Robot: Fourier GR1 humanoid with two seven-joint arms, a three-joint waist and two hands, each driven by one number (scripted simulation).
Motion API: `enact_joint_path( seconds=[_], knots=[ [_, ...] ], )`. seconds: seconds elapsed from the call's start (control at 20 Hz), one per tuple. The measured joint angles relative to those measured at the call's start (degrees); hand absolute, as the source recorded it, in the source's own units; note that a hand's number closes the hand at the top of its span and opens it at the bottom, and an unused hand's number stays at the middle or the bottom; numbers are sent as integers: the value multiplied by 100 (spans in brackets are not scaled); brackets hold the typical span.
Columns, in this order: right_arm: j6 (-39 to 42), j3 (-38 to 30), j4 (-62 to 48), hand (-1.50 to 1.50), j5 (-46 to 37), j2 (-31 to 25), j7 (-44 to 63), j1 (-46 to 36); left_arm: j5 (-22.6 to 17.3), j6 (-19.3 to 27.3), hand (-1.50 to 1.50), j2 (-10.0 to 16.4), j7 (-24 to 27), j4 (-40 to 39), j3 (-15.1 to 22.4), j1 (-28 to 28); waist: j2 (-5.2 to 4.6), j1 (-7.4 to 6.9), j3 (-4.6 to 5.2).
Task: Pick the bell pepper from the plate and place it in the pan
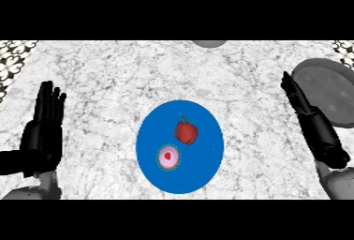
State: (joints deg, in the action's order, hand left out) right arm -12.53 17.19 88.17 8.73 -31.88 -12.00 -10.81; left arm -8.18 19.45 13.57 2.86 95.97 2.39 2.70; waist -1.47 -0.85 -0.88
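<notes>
At the frame's left, the left robot hand (41, 136) stands flat, fingers straight and together, holding nothing. In the middle, the red bell pepper (186, 132) lies on the blue plate (155, 129), just above a pink round item (169, 158), well apart from both hands. At the right, the right robot hand (314, 124) shows edge-on, fingers straight, overlapping the grey pan (332, 89), which the frame's edge cuts off.

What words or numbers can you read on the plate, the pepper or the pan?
None: there are no words, numbers or signs to read on the blue plate, the red bell pepper, the pink round treat, the grey pan or the marble counter.
</notes>
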Motion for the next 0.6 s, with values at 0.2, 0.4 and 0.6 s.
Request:
enact_joint_path(
  seconds=[0.2, 0.4, 0.6],
  knots=[
    [477, 322, -531, 150, 118, 556, -189, -417, 113, -140, 0, 104, -126, -298, 60, 263, 56, -35, 50],
    [518, 773, -1216, -150, -77, 1313, -515, -735, 135, -439, 0, 309, -424, -563, 158, 583, 61, -72, 67],
    [-585, 740, -1273, -150, -743, 1578, -1464, -170, 9, -612, 0, 435, -618, -700, 59, 636, 120, 98, 76]
  ],
)
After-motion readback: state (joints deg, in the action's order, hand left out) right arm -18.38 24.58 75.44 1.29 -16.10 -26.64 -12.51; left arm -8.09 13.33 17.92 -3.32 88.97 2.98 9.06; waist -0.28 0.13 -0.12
